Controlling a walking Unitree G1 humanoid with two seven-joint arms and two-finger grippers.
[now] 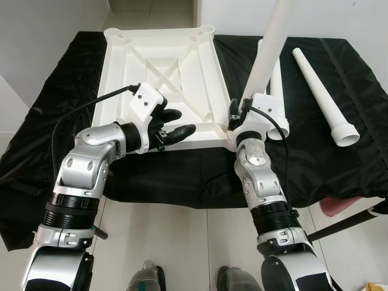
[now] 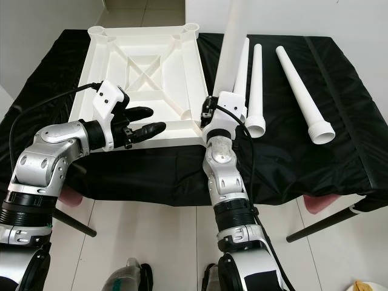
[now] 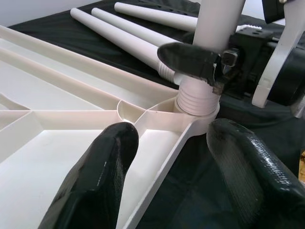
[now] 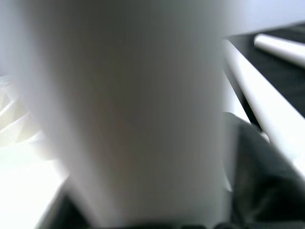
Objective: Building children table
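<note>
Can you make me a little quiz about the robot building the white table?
1. True or false: the tabletop lies upside down on the black cloth.
2. How many loose legs lie on the cloth? A) one B) three C) five
3. Which gripper holds the upright leg in the corner socket?

Key: 1 true. 2 B. 3 the right gripper; the left gripper hovers open over the tabletop's near edge.

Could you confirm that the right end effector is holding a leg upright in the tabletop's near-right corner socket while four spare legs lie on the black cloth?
Not quite: the right eye view shows three spare legs on the cloth, not four. The right end effector does hold a leg upright in the tabletop's near-right corner socket.
</note>
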